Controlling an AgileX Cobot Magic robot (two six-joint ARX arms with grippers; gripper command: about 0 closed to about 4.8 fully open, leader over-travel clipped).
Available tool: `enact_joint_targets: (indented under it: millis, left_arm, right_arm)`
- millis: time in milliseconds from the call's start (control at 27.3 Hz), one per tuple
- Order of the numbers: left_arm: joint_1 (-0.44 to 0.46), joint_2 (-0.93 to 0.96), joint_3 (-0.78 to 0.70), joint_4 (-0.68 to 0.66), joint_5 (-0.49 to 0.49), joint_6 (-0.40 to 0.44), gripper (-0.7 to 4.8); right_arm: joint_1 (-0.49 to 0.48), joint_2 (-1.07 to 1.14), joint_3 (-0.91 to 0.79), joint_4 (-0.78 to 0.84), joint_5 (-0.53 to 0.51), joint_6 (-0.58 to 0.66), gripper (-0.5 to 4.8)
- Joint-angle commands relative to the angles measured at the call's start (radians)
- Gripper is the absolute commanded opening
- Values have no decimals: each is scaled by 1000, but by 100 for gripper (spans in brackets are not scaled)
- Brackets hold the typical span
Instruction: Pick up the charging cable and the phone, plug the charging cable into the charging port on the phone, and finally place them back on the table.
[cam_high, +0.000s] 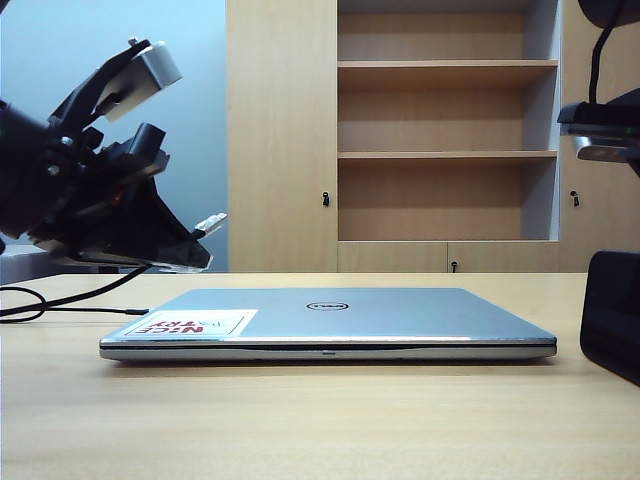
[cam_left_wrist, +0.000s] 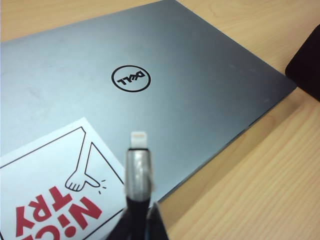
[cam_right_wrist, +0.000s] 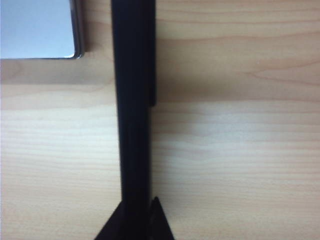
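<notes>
The left end effector (cam_left_wrist: 139, 220) was clamped on the charging cable (cam_left_wrist: 137, 170), its plug jutting out ahead of the fingertips over the closed laptop (cam_left_wrist: 190, 85). The right end effector (cam_right_wrist: 135, 222) gripped the phone (cam_right_wrist: 132, 100) edge-on, resting on the bench (cam_right_wrist: 240, 150) beneath it
</notes>
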Motion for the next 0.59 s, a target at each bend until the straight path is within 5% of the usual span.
enact_joint_targets:
  millis: [37, 439, 512, 586]
  left_arm:
    - [1, -2, 3, 10, 3, 0, -6]
    - [1, -2, 3, 8, 3, 0, -6]
    - [1, -2, 3, 5, 3, 0, -6]
    - [1, -2, 3, -3, 3, 0, -6]
  right_arm:
    - [2, 4, -3, 16, -5, -3, 112]
    - [2, 88, -3, 47, -5, -3, 111]
    - [2, 114, -3, 45, -5, -3, 81]
    - [2, 137, -2, 41, -5, -5, -9]
